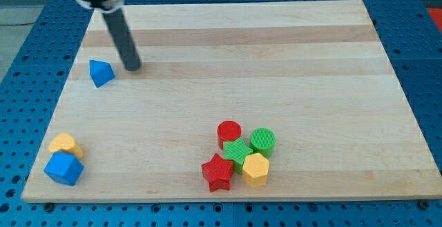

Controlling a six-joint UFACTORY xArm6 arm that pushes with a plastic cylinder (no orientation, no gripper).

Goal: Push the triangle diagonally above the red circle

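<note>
My tip (132, 67) sits just right of blue triangle (101, 73), not touching, upper-left of desk (276, 61). No end effector fitted, rod only. Red circle (229, 131) well apart, bottom-centre cluster.

Our tip (132, 67) rests on the pale wooden worktop (276, 61) just right of the blue triangle block (101, 72), well apart from the red circle block (229, 131).

My rod's upper end cut off by view's top. Green star (237, 152) partly hidden behind red star (218, 172), yellow hexagon (255, 169). Yellow block (64, 144) shape unclear behind blue cube (63, 168).
</note>
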